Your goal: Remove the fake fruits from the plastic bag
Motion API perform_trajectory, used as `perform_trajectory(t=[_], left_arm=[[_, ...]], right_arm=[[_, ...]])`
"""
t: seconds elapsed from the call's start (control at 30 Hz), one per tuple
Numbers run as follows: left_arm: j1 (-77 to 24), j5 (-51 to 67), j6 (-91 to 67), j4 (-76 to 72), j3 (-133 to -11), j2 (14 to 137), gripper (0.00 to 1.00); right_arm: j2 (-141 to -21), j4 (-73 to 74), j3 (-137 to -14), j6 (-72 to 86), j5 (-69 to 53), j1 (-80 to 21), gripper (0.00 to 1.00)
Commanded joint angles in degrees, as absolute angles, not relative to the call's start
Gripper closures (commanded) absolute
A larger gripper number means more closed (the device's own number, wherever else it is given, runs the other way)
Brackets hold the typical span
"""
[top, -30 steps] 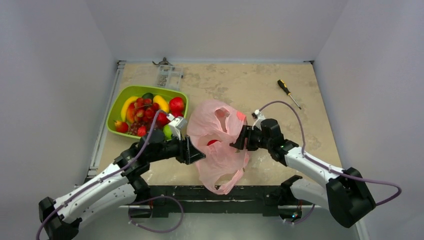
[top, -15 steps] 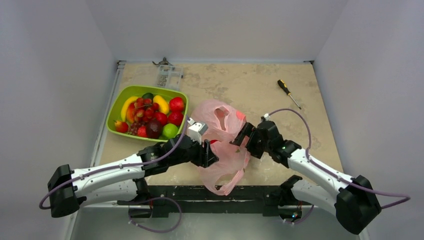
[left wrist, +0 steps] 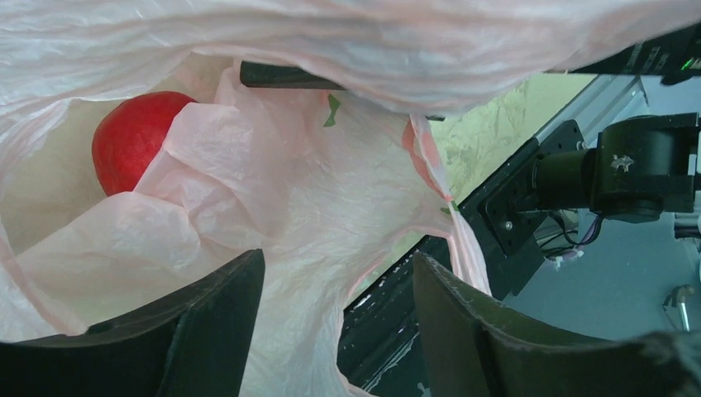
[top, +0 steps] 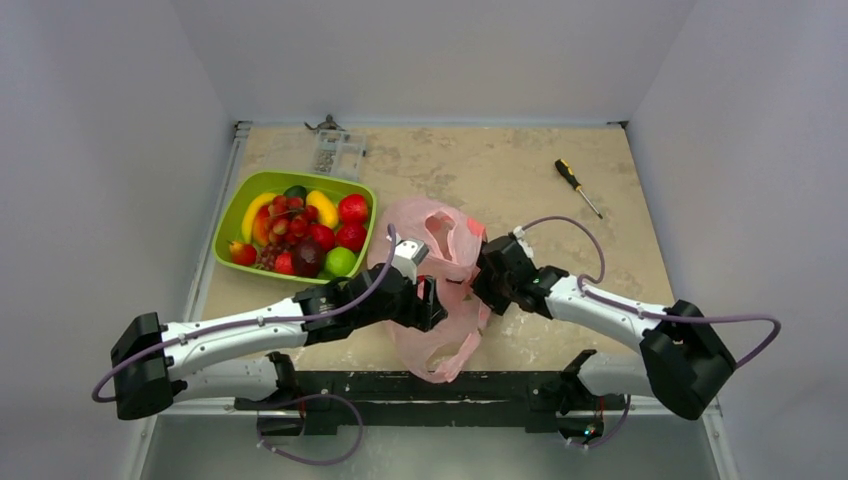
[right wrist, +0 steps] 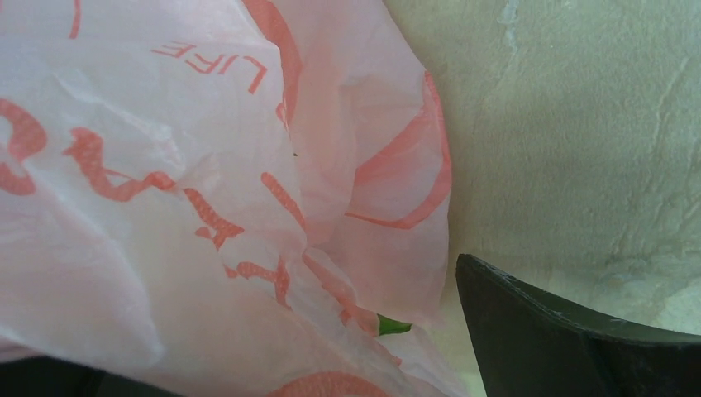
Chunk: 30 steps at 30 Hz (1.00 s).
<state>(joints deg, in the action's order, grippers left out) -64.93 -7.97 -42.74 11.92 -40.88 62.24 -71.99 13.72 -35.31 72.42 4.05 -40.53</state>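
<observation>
**Arms close in, one fruit left**

Most fruits sit in the tray (heaped); left gripper, spread apart, reaches into the bag toward one red fruit; right gripper, also apart, straddles its edge.

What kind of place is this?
Probably a robot lab's test booth, not a home. Two robot arms are bolted to the near edge of the table, plain grey walls box it in, and a screwdriver shares it with a tray of fake fruits.
</observation>
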Motion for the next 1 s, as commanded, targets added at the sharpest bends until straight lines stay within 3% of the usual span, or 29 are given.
perform_trajectory(t=[0.0, 0.1, 0.27, 0.3, 0.5, 0.97], left_arm=[[-65.1, -10.45, -44.19, 13.39, -43.9, 62.41, 0.31], [-64.85, -11.98, -44.75, 15.65, -45.32, 63.54, 0.27], [-63.29, -9.12, -45.0, 14.29, -47.2, 67.96, 0.3], [-62.83, -8.01, -45.04, 12.74, -47.04, 68.81, 0.31], [-59.44, -3.86, -43.68, 11.59, -50.22, 75.25, 0.36], [-58.02, -3.25, -36.18, 15.94, -61.57, 83.77, 0.51]], right_arm=[[-69.29, 2.42, -29.73, 72.22, 7.07, -40.98, 0.09], [-67.73, -7.17, -24.26, 69.83, 6.75, -41.02, 0.19], [-66.82, -29.26, -14.79, 61.99, 3.25, -41.27, 0.92], [-66.73, -30.4, -14.03, 60.62, 3.7, -41.38, 1.0], [-62.31, -39.03, -7.05, 51.17, 7.02, -42.59, 1.0], [-49.39, -32.2, -5.17, 45.5, 11.6, -45.3, 1.0]])
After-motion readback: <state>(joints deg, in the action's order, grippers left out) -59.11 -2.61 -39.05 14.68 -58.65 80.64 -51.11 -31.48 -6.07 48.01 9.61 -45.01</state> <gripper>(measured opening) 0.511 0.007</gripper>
